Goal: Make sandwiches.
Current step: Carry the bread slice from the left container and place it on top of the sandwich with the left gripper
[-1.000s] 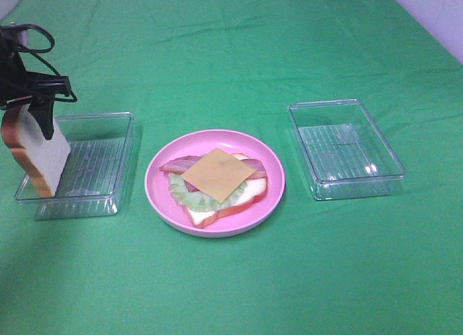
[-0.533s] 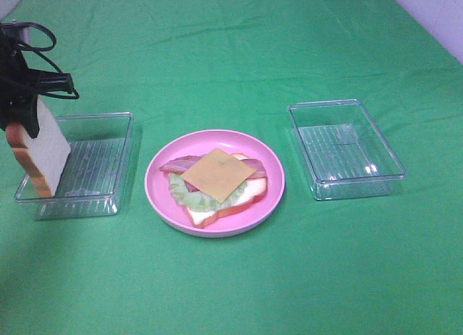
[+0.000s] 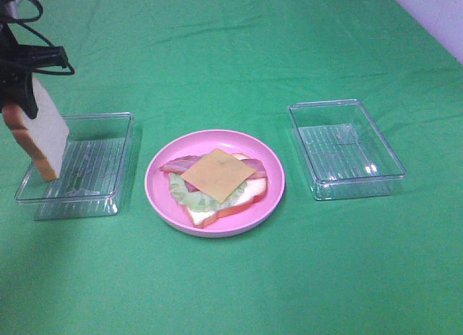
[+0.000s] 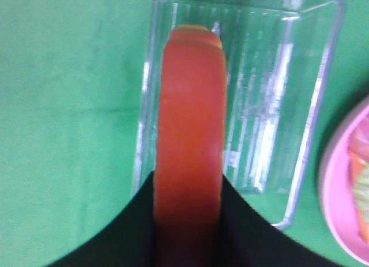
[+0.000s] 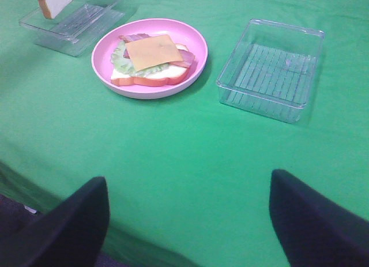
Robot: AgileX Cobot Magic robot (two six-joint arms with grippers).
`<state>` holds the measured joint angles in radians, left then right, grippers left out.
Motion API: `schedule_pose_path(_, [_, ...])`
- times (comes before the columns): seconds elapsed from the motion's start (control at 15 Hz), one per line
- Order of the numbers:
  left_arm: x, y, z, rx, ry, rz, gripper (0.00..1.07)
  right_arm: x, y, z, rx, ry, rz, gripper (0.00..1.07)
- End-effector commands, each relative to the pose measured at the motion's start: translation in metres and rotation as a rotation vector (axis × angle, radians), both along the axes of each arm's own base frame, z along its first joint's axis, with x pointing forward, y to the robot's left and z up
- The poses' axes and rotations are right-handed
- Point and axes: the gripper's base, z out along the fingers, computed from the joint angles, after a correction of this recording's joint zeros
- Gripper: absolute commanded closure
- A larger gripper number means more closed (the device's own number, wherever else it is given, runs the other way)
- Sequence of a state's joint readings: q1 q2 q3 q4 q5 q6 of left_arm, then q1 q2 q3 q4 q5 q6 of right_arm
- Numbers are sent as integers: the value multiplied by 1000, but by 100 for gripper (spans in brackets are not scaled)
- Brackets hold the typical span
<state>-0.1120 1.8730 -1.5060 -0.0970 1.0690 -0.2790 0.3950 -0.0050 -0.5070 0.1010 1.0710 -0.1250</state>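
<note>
My left gripper (image 3: 19, 96) is shut on the top edge of a white bread slice (image 3: 45, 136) with an orange-brown crust. The slice hangs upright over the left end of the left clear tray (image 3: 98, 165). In the left wrist view the crust (image 4: 190, 123) runs between the black fingers (image 4: 248, 232), with the tray (image 4: 277, 105) below it. An open-faced sandwich (image 3: 217, 181) lies on the pink plate (image 3: 214, 134): bread, lettuce, meat strips and a cheese slice on top. My right gripper (image 5: 187, 203) is open and empty, high over the green cloth near the table's front.
An empty clear tray (image 3: 346, 148) stands right of the plate, also seen from the right wrist camera (image 5: 271, 68). A green cloth (image 3: 239, 284) covers the whole table. White wall shows at the far right corner.
The left gripper has shut on the bread slice and raised it a little above the left tray. The plate, the trays and the right gripper have not moved.
</note>
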Motion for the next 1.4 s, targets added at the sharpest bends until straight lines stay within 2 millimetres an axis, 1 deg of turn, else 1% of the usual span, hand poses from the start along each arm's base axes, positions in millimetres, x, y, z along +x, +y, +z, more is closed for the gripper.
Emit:
schedule_pose_path(0.07, [-8,-21,20,-157,-56,-70,107,-1,-1,-1,2,-18,3,34])
schedule_pose_path(0.13, [-10,-33,25,-218,-78,-115,107,-1,-1,-1,2,-18,3,34])
schedule_pose_path(0.27, [-14,-66,29,-322,-111,-219,107,-1,-1,-1,2,-18,3,34])
schedule_pose_path(0.33, [-19,-92,33,-383,-147,-261,107,-1,-1,-1,2,-18,3,34])
schedule_pose_path(0.4, [-19,-99,33,-397,-161,-264,107,-1,-1,-1,2,-18,3,34])
schedule_pose_path(0.47, [-19,-99,33,-397,-161,-264,107,-1,-1,-1,2,-18,3,34])
schedule_pose_path(0.53, [-22,-124,31,-445,-188,-280,107,-1,-1,-1,2,-18,3,34])
schedule_pose_path(0.6, [-24,-142,24,-461,-189,-298,107,-1,-1,-1,2,-18,3,34])
schedule_pose_path(0.67, [-26,-160,8,-462,-150,-311,107,-1,-1,-1,2,-18,3,34])
schedule_pose_path(0.73, [-26,-168,-1,-459,-131,-321,107,-1,-1,-1,2,-18,3,34])
schedule_pose_path(0.8, [-26,-168,-1,-459,-131,-321,107,-1,-1,-1,2,-18,3,34])
schedule_pose_path(0.87, [-27,-179,-16,-458,-98,-326,107,-1,-1,-1,2,-18,3,34])
schedule_pose_path(0.93, [-25,-183,-28,-462,-74,-296,107,-1,-1,-1,2,-18,3,34])
schedule_pose_path(1.0, [-23,-185,-32,-462,-76,-283,107,-1,-1,-1,2,-18,3,34])
schedule_pose_path(1.2, [-22,-188,-32,-478,-90,-240,107,-1,-1,-1,2,-18,3,34])
schedule_pose_path(1.27, [-22,-187,-35,-478,-90,-222,107,-1,-1,-1,2,-18,3,34])
schedule_pose_path(1.4, [-30,-184,-54,-484,-72,-169,107,-1,-1,-1,2,-18,3,34])
